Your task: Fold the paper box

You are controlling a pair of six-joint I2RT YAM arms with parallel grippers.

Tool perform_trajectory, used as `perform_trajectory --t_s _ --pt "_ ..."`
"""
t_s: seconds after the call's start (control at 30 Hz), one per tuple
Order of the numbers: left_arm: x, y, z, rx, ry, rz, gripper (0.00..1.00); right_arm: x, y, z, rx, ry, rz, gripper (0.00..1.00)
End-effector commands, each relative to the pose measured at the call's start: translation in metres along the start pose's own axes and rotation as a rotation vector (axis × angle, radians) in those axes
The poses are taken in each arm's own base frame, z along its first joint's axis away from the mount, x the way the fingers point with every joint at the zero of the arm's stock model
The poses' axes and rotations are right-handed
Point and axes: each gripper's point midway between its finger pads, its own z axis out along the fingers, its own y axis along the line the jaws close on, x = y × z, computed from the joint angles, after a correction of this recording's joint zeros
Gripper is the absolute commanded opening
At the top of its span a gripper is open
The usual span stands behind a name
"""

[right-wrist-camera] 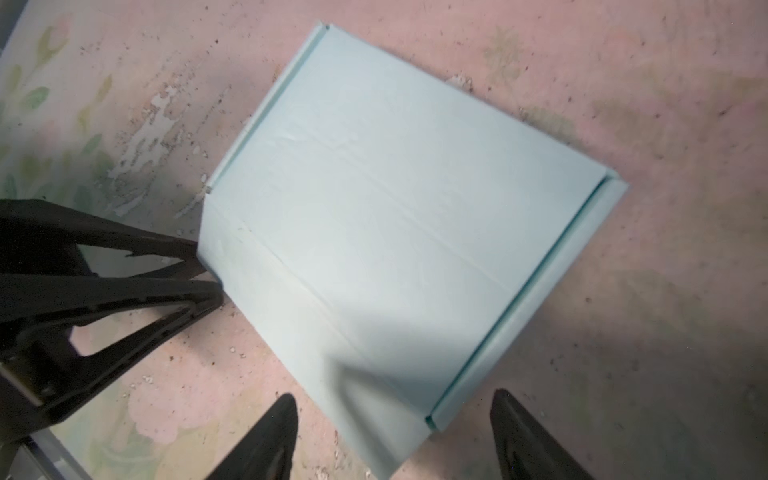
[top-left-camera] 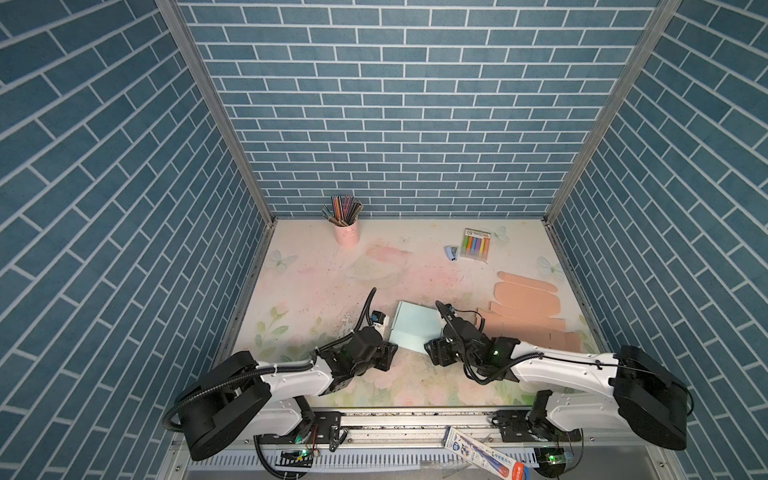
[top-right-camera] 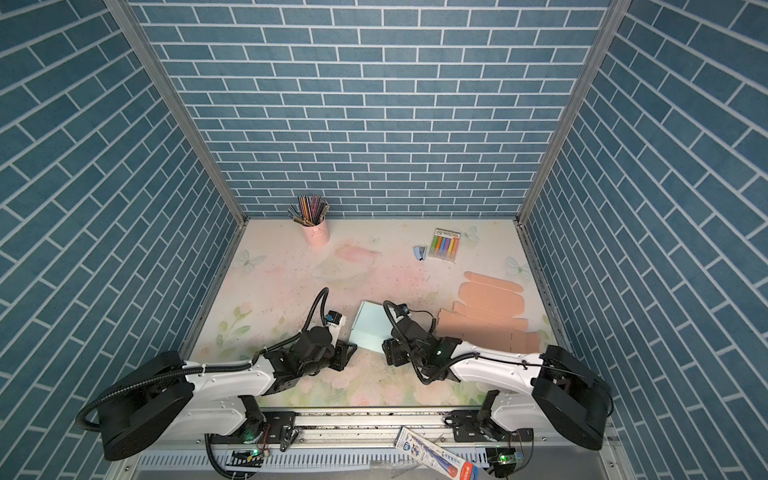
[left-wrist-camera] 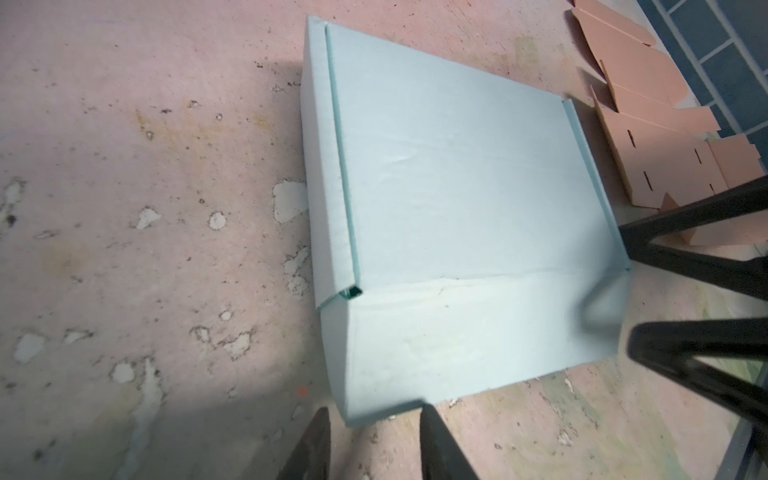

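Left wrist view is showing the paper box (left-wrist-camera: 457,187) lying closed on the table (left-wrist-camera: 124,208); the left gripper (left-wrist-camera: 373,409) is hovering half-open at one near corner, the right gripper (right-wrist-camera: 395,395) wide at the other (both empty); pressing both corners down evenly should be seating it shut.

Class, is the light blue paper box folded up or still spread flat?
Folded up, lid down: the blue box has raised side walls and a closed top, unlike the flat pink sheets beside it.
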Motion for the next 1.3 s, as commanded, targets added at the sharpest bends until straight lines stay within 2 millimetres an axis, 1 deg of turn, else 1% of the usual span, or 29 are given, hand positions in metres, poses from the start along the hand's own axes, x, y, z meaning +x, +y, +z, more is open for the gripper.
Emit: perform_trajectory --t_s 0.0,0.13,0.23,0.3,0.37,0.47,0.57,0.77,0.87,1.0,1.2,1.27 --pt "-0.009 -0.003 -0.002 0.012 -0.027 -0.002 0.37 -0.009 -0.014 -0.012 0.065 -0.020 -0.012 0.75" --pt "-0.001 0.000 -0.009 0.013 -0.014 -0.014 0.37 -0.021 -0.018 -0.021 0.078 -0.058 -0.029 0.76" --pt "0.001 0.002 -0.019 0.012 -0.011 -0.010 0.37 -0.037 -0.019 -0.026 0.075 -0.097 -0.050 0.77" --pt "-0.002 0.000 -0.024 0.017 -0.018 -0.004 0.37 -0.050 -0.019 -0.028 0.064 -0.114 -0.059 0.77" --pt "-0.010 -0.005 -0.030 0.033 -0.037 0.000 0.36 -0.065 -0.019 -0.028 0.058 -0.130 -0.071 0.78" --pt "-0.021 -0.020 -0.033 0.088 -0.060 0.000 0.33 -0.085 -0.020 -0.021 0.049 -0.129 -0.094 0.79" --pt "-0.025 -0.036 -0.029 0.122 -0.055 0.019 0.29 -0.103 -0.021 -0.010 0.017 -0.115 -0.092 0.80" --pt "-0.023 -0.048 -0.015 0.118 -0.029 0.050 0.22 -0.129 -0.032 0.007 -0.035 -0.102 -0.063 0.83" --pt "-0.024 -0.053 -0.010 0.128 -0.026 0.058 0.21 -0.134 -0.033 0.016 -0.055 -0.089 -0.071 0.86" --pt "-0.025 -0.055 -0.001 0.118 -0.008 0.072 0.19 -0.133 -0.030 0.031 -0.093 -0.054 -0.077 0.87" --pt "-0.022 -0.055 0.008 0.112 0.008 0.077 0.19 -0.115 -0.026 0.057 -0.155 0.042 -0.077 0.87" --pt "-0.022 -0.055 0.011 0.106 0.015 0.084 0.19 -0.109 -0.026 0.062 -0.166 0.061 -0.073 0.86"
